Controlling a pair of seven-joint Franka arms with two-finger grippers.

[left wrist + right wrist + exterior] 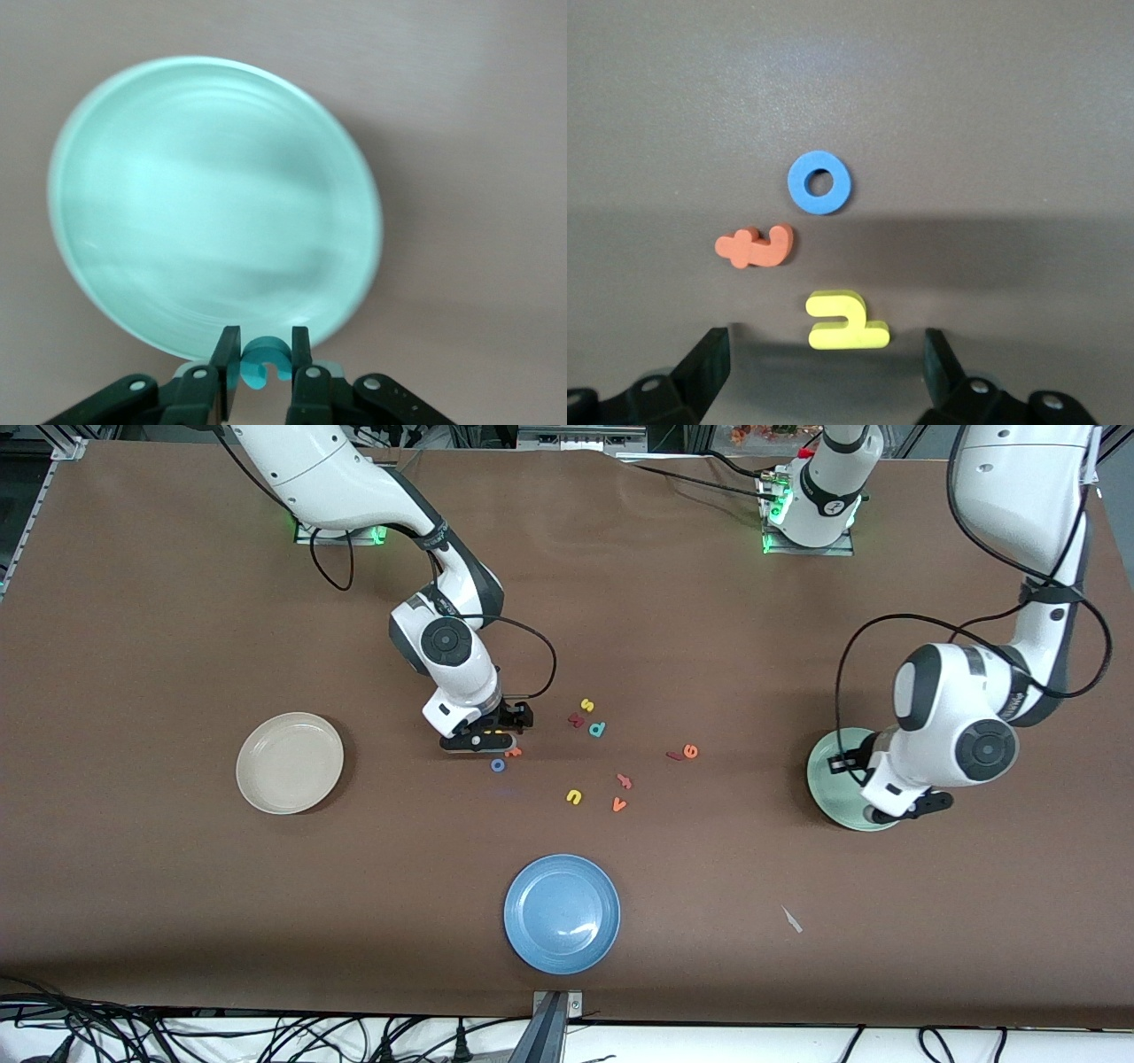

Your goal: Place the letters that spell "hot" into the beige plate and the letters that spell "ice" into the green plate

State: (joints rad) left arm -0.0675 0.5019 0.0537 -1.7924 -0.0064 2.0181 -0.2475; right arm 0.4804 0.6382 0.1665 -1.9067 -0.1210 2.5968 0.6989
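My left gripper (889, 815) (266, 341) hangs over the edge of the green plate (824, 779) (213, 195), shut on the teal c (266, 363). My right gripper (485, 740) (826, 350) is low over the table and open. The yellow h (846, 320) lies between its fingers, touching neither. Just past the h lie the orange t (513, 752) (755, 246) and the blue o (498, 764) (819, 182). The dark red i (675, 756) and orange e (690, 751) lie together mid-table. The beige plate (290, 763) sits toward the right arm's end.
A blue plate (562, 912) lies near the table's front edge. Loose letters lie mid-table: yellow s (586, 706), a dark red letter (577, 720), teal d (597, 729), yellow u (574, 797), a reddish-orange letter (624, 780), orange v (618, 805).
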